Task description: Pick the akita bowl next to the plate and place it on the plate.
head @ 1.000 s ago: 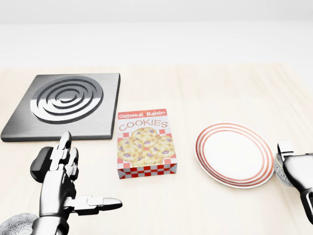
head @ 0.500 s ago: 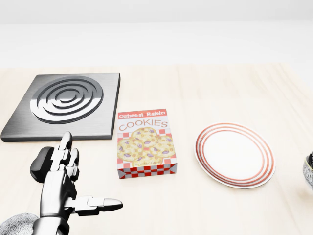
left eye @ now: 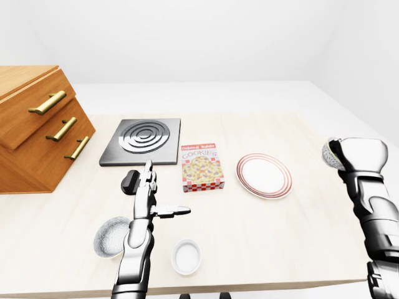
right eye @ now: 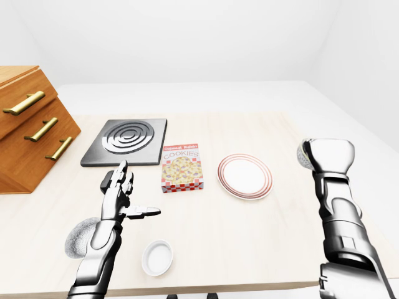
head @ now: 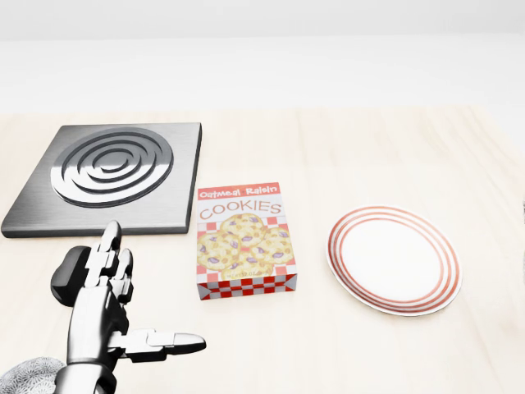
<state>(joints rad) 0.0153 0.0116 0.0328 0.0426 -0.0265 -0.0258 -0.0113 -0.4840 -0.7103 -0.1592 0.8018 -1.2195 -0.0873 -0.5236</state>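
Pale wooden table [left eye: 262,224] | right hand [right eye: 327,156] has lifted, fingers clamped round akita bowl [right eye: 305,156], held above the table right of the plate [right eye: 244,175]; both gone from head view since a second ago | left hand [head: 111,295] unmoved, fingers spread | bowl mostly hidden behind hand.

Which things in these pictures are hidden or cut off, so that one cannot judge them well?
- Bowl in the right robot hand, left-eye view: only a patterned edge shows; the hand covers the rest, and its fingers.
- The same hand and bowl: outside the head view, past its right edge.
- Second patterned bowl, left-eye view: partly behind the left arm.
- Wooden drawers: cut off by the left edge.
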